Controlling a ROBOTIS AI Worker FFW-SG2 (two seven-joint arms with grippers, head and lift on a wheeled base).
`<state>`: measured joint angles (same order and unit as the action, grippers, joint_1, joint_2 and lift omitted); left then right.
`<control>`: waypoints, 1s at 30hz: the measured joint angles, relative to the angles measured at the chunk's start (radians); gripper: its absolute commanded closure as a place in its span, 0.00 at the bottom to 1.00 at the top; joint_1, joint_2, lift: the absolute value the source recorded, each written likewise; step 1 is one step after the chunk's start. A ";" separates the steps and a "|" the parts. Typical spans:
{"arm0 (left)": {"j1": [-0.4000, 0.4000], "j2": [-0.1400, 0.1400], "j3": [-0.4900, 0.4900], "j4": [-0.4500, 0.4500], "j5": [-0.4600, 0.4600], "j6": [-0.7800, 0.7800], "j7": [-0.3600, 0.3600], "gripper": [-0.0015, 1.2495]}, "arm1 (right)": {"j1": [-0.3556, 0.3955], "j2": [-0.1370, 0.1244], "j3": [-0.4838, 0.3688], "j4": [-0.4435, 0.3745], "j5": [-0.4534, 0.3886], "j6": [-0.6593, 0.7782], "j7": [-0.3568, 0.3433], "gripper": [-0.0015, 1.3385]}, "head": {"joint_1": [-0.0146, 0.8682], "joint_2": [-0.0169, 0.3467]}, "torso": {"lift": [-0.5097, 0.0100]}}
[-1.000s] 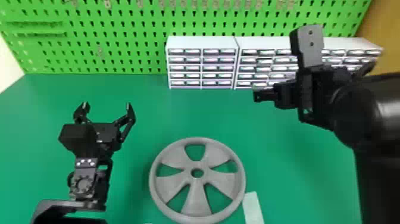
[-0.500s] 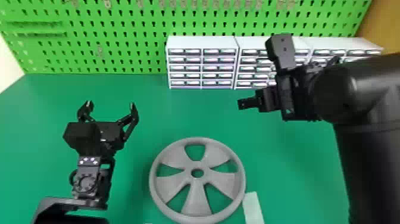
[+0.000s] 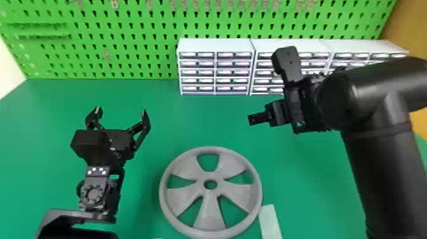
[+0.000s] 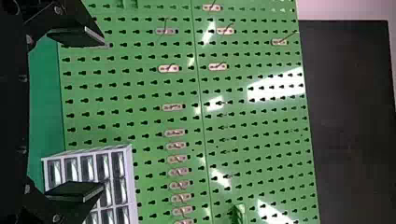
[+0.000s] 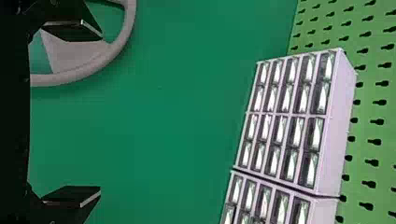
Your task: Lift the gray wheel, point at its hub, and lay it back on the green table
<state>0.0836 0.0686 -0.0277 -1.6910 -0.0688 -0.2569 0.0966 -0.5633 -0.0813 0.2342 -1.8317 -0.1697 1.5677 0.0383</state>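
Green pegboard (image 3: 136,51) — white drawers (image 3: 232,72) — pale strip (image 3: 270,222).

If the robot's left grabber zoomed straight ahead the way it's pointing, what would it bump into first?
Probably the green pegboard: the left gripper points that way over the table. The drawers look off to the right, though depth is hard to judge.

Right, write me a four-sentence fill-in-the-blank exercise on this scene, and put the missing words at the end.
1. The wheel lies flat on the table, which is colored ____.
2. Around its hub, the wheel has ____ large openings (a number).
3. The left end effector and the right end effector are both ____ (open or shut).
4. In the head view, the pale strip lies to the wheel's ____ (left or right).

Missing words: green; five; open; right.
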 measured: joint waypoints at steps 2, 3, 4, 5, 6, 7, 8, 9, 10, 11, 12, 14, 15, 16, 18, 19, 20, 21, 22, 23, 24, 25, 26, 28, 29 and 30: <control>-0.001 0.001 -0.002 0.001 0.000 0.001 0.000 0.15 | -0.005 0.000 0.007 0.017 -0.002 0.000 0.000 0.10 | 0.80 0.18 | 0.80; -0.001 0.001 -0.003 0.001 0.000 0.001 0.000 0.15 | -0.008 0.001 0.010 0.024 -0.004 0.000 0.000 0.10 | 0.80 0.18 | 0.80; -0.001 0.002 -0.004 0.002 0.000 0.001 0.000 0.15 | -0.011 0.001 0.015 0.035 -0.005 0.000 0.000 0.10 | 0.80 0.18 | 0.80; -0.002 0.002 -0.004 0.002 0.000 0.001 0.000 0.15 | -0.014 0.002 0.018 0.043 -0.006 0.000 0.000 0.10 | 0.80 0.18 | 0.80; -0.002 0.002 -0.005 0.003 0.000 0.001 0.000 0.15 | -0.016 0.002 0.021 0.051 -0.007 0.000 0.000 0.10 | 0.80 0.18 | 0.80; -0.003 0.002 -0.006 0.004 0.000 0.001 0.000 0.15 | -0.019 0.003 0.026 0.063 -0.008 0.000 0.000 0.10 | 0.80 0.18 | 0.80; -0.003 0.003 -0.006 0.005 0.000 0.001 0.000 0.15 | -0.021 0.004 0.029 0.073 -0.008 0.000 0.000 0.10 | 0.80 0.18 | 0.80; -0.003 0.003 -0.007 0.005 0.000 0.001 0.000 0.15 | -0.023 0.004 0.033 0.082 -0.008 0.000 0.000 0.10 | 0.80 0.18 | 0.80; -0.004 0.004 -0.008 0.006 0.000 0.002 0.000 0.15 | -0.027 0.004 0.037 0.097 -0.009 0.000 0.000 0.10 | 0.80 0.18 | 0.80; -0.004 0.004 -0.009 0.007 0.000 0.002 0.000 0.15 | -0.029 0.004 0.040 0.107 -0.009 0.000 0.000 0.10 | 0.80 0.18 | 0.80; -0.005 0.005 -0.010 0.008 0.000 0.002 0.000 0.15 | -0.032 0.004 0.043 0.119 -0.009 0.000 0.000 0.10 | 0.80 0.18 | 0.80; -0.006 0.006 -0.013 0.009 0.001 0.002 0.000 0.15 | -0.037 0.004 0.048 0.144 -0.010 0.000 0.000 0.10 | 0.80 0.18 | 0.80; -0.007 0.006 -0.014 0.010 0.002 0.002 0.000 0.15 | -0.041 0.004 0.051 0.157 -0.011 0.000 0.000 0.10 | 0.80 0.18 | 0.80; -0.007 0.007 -0.015 0.011 0.002 0.002 0.000 0.15 | -0.043 0.004 0.053 0.167 -0.012 0.000 0.000 0.10 | 0.80 0.18 | 0.80; -0.008 0.007 -0.017 0.012 0.003 0.002 0.000 0.15 | -0.049 0.004 0.058 0.186 -0.015 0.000 0.000 0.10 | 0.80 0.18 | 0.80; -0.008 0.008 -0.019 0.012 0.003 0.002 0.000 0.15 | -0.052 0.005 0.062 0.197 -0.016 0.000 0.000 0.10 | 0.80 0.18 | 0.80; -0.008 0.009 -0.020 0.013 0.003 0.002 0.000 0.15 | -0.055 0.005 0.065 0.205 -0.017 0.000 0.000 0.10 | 0.80 0.18 | 0.80; -0.009 0.010 -0.021 0.013 0.003 0.002 0.000 0.15 | -0.058 0.006 0.068 0.213 -0.018 0.000 0.000 0.10 | 0.80 0.18 | 0.80; -0.010 0.011 -0.022 0.014 0.003 0.003 0.000 0.15 | -0.061 0.007 0.072 0.222 -0.018 0.000 0.000 0.10 | 0.80 0.18 | 0.80; -0.010 0.011 -0.023 0.014 0.003 0.003 0.000 0.15 | -0.064 0.007 0.074 0.229 -0.019 0.000 0.000 0.10 | 0.80 0.18 | 0.80; -0.011 0.012 -0.024 0.015 0.003 0.003 0.000 0.15 | -0.066 0.007 0.077 0.238 -0.019 0.000 0.000 0.10 | 0.80 0.18 | 0.80; -0.011 0.012 -0.025 0.015 0.003 0.003 0.000 0.15 | -0.068 0.007 0.079 0.245 -0.020 0.000 0.000 0.10 | 0.80 0.18 | 0.80; -0.011 0.013 -0.025 0.015 0.004 0.004 0.000 0.15 | -0.070 0.008 0.081 0.253 -0.022 0.000 0.000 0.10 | 0.80 0.18 | 0.80; -0.011 0.013 -0.027 0.016 0.004 0.004 0.000 0.15 | -0.075 0.008 0.085 0.270 -0.027 0.000 0.000 0.10 | 0.80 0.18 | 0.80; -0.012 0.013 -0.027 0.016 0.004 0.005 0.000 0.15 | -0.076 0.008 0.087 0.278 -0.030 0.000 0.000 0.10 | 0.80 0.18 | 0.80; -0.012 0.014 -0.028 0.016 0.005 0.006 0.000 0.15 | -0.077 0.008 0.089 0.284 -0.033 0.000 0.000 0.10 | 0.80 0.18 | 0.80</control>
<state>0.0721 0.0823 -0.0557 -1.6753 -0.0640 -0.2509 0.0966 -0.6407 -0.0736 0.3230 -1.5473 -0.2023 1.5677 0.0383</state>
